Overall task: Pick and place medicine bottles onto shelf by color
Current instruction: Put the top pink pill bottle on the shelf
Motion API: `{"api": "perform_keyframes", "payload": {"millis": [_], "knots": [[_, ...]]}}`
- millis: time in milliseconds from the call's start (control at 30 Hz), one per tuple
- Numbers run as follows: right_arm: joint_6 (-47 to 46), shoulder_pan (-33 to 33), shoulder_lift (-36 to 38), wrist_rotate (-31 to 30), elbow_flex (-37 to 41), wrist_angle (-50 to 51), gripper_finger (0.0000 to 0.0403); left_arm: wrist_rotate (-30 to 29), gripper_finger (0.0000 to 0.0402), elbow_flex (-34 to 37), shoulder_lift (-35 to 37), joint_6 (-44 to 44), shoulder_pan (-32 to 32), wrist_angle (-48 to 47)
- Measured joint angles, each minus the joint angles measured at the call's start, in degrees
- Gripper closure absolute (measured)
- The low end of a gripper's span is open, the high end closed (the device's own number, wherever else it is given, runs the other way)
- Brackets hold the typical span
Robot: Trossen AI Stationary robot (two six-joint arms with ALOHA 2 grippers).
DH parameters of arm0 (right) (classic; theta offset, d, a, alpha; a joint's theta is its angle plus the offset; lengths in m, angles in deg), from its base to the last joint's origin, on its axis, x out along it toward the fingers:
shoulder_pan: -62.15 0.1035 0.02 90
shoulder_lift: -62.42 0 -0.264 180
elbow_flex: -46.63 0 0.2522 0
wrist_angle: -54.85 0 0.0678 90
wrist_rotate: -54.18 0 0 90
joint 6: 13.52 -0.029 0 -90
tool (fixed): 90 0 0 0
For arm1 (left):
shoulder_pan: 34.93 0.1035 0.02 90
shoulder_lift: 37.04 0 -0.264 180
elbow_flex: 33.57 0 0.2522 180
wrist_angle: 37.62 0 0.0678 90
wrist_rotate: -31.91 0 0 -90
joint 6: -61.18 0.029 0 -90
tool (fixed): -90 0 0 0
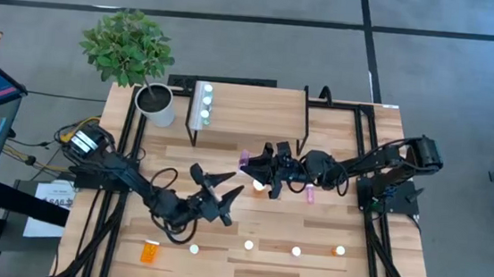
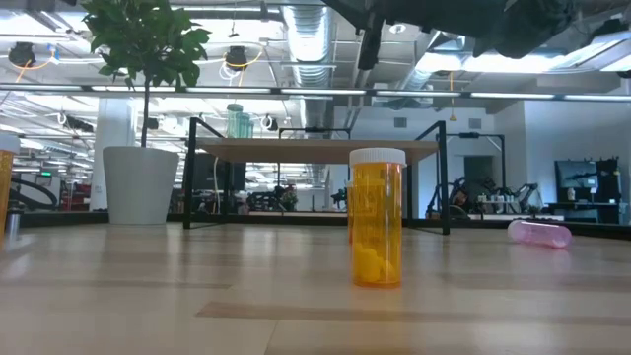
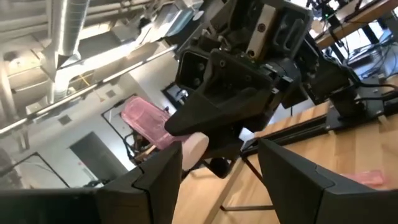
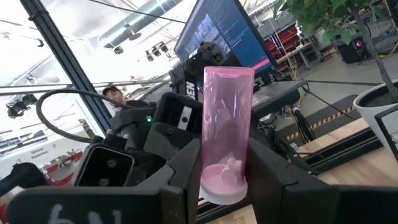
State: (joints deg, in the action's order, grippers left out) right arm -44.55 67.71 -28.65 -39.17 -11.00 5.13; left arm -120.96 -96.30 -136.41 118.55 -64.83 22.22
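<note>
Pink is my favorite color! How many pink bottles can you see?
2. One pink bottle is clamped in the right gripper. The second pink bottle lies on its side on the table nearby. Others may be hidden.

Probably a robotics lab: exposed ceiling ducts (image 2: 306,39), hanging lights, a monitor (image 4: 227,34), other rigs behind.

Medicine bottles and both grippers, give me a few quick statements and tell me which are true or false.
1. The right gripper is shut on a pink bottle. True.
2. The left gripper holds an orange bottle. False: it is open and empty.
3. The shelf carries bottles at its left end. True.
4. The pink bottle on the table stands upright. False: it lies on its side.
</note>
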Motion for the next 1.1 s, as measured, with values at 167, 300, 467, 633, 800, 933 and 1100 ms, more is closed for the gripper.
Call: {"api": "perform_keyframes", "payload": {"millis": [167, 300, 467, 633, 800, 933, 1100], "knots": [[0.0, 0.5, 0.0, 0.1, 0.0, 0.1, 0.028, -1.0, 0.0196, 0.0, 0.0, -0.9, 1.7, 1.1], [0.0, 0.5, 0.0, 0.1, 0.0, 0.2, 0.0279, -0.9, 0.0172, 0.0, 0.0, -3.1, 2.9, 1.1], [0.0, 0.5, 0.0, 0.1, 0.0, 0.3, 0.0279, -1.0, 0.0122, 0.0, 0.0, -5.0, 3.3, 0.8], [0.2, 0.4, 0.0, 0.2, 0.0, 0.9, 0.028, -2.9, 0.0087, 0.1, 0.1, -2.6, 0.6, 1.2], [1.5, 0.3, 0.0, 2.0, 0.0, 2.1, 0.0279, -1.8, 0.0087, 0.1, 4.5, 3.3, -7.2, 4.2], [1.8, 0.3, 0.0, 3.5, 0.0, 2.1, 0.0279, 0.0, 0.0103, 2.6, 10.1, 1.2, -12.1, 4.1], [5.4, 0.3, 0.0, 3.6, 0.0, 3.3, 0.0279, 5.9, 0.0115, 10.3, 19.6, -20.2, -13.2, 0.9]]}}
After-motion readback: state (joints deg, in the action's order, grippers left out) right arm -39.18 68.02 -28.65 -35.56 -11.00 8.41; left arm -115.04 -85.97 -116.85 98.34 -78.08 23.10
